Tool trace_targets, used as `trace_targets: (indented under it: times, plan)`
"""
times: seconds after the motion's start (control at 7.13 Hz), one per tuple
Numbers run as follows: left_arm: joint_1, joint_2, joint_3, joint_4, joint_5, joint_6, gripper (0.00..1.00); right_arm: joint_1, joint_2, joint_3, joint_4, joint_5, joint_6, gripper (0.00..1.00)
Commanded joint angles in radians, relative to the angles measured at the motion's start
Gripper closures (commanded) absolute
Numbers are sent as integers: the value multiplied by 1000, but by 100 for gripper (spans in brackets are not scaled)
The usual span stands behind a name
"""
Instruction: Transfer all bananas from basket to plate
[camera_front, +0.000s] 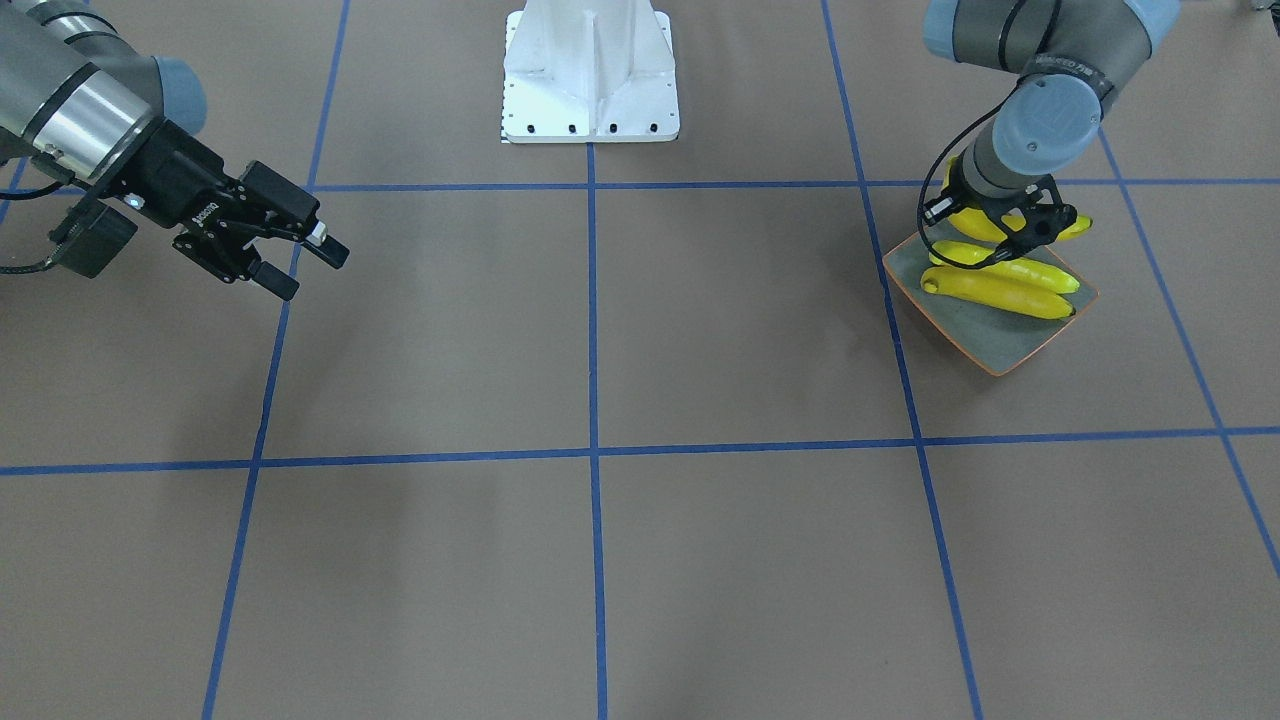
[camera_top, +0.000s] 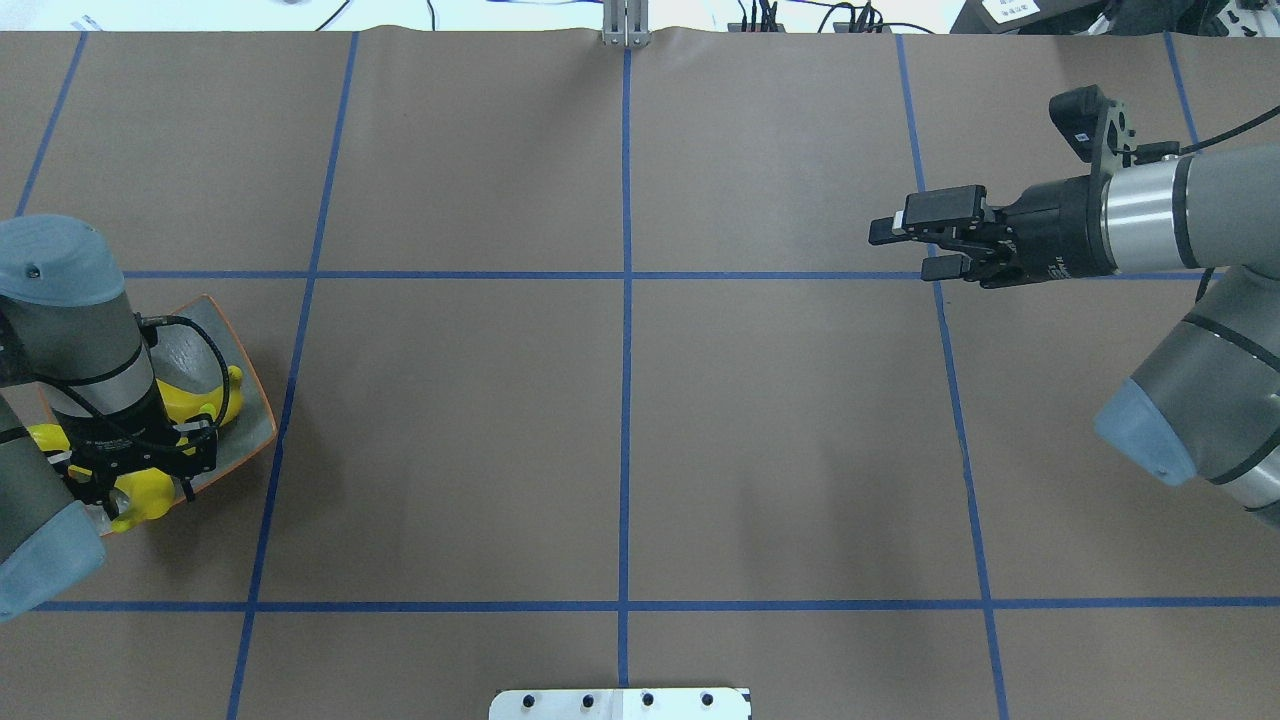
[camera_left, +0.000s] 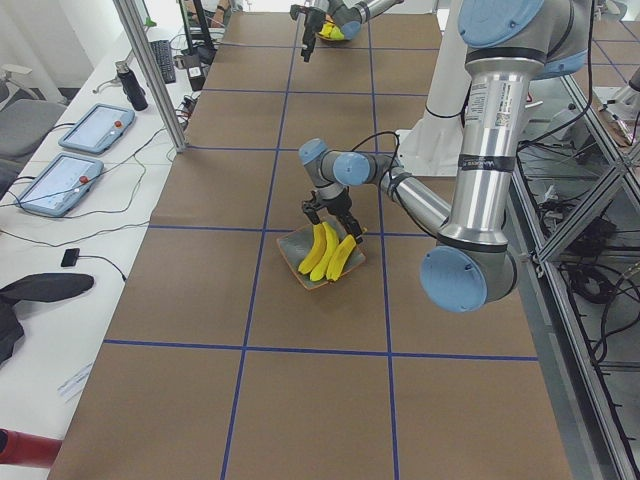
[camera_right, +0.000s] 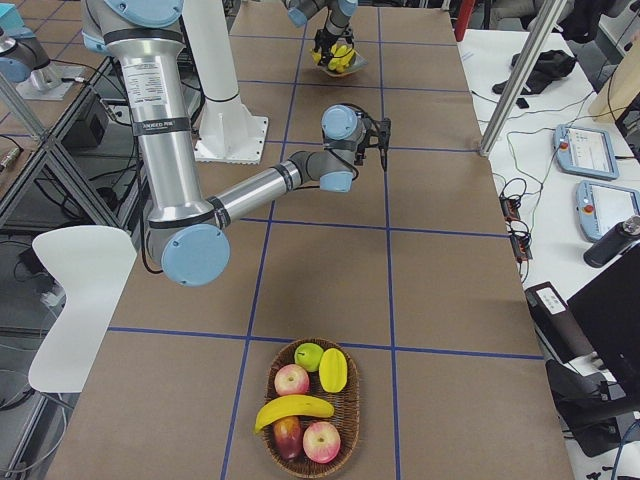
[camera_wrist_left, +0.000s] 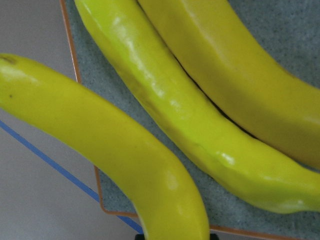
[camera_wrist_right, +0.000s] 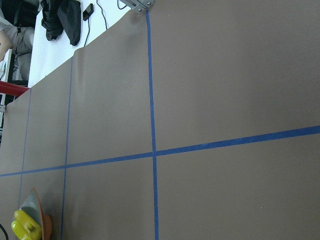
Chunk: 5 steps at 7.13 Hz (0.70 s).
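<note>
From the front, we are seeing the left arm (camera_front: 1040, 120) bending down over the plate (camera_front: 985, 350). Its left gripper (camera_front: 1012, 225) is letting go of a banana (camera_front: 978, 226) just beside two resting bananas (camera_front: 1000, 292). The right gripper (camera_front: 312, 268) is hanging sideways over the table (camera_front: 740, 330), fingers apart and holding nothing.

From above, we are seeing flat brown paper crossed by blue tape lines (camera_top: 626, 400).

From the right end, we are spotting a woven basket (camera_right: 350, 430) well apart from the plate, cradling the last banana (camera_right: 293, 410) among apples (camera_right: 322, 440).

Through the left wrist camera, we are looking at smooth, shiny yellow skins on the speckled grey-green plate with its thin orange edge.
</note>
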Motion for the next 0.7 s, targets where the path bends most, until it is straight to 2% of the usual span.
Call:
trace_targets:
  times: [0.0, 0.28, 0.56]
  plan:
    - [3, -9, -1, -2, 0, 1, 1, 0, -4, 5, 0, -3, 0, 0]
    - [3, -58, -18, 3, -5, 1, 0, 2, -6, 8, 0, -3, 0, 0]
    - [-28, -103, -86, 12, 0, 0, 0, 2, -50, 31, 0, 0, -2, 0]
